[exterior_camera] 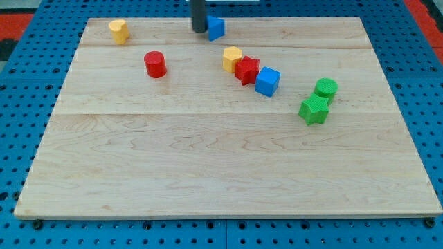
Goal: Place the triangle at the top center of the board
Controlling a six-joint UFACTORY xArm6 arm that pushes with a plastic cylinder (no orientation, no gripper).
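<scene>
A single view looks down at a slant from beyond the near edge of the table [228, 173]; the far edge sits at the view's top; the whole wooden surface fits in frame; blue pegboard [429, 83] borders it all round.

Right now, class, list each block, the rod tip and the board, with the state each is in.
blue triangle block: top centre, touching my tip
my tip: on the board, against the triangle's left side
yellow block: top left, alone
red cylinder: upright, alone
yellow hexagon block: touching the red star
red star block: between yellow and blue
blue cube: touching the red star
green cylinder: touching the green star
green star block: right side
board: flat
</scene>
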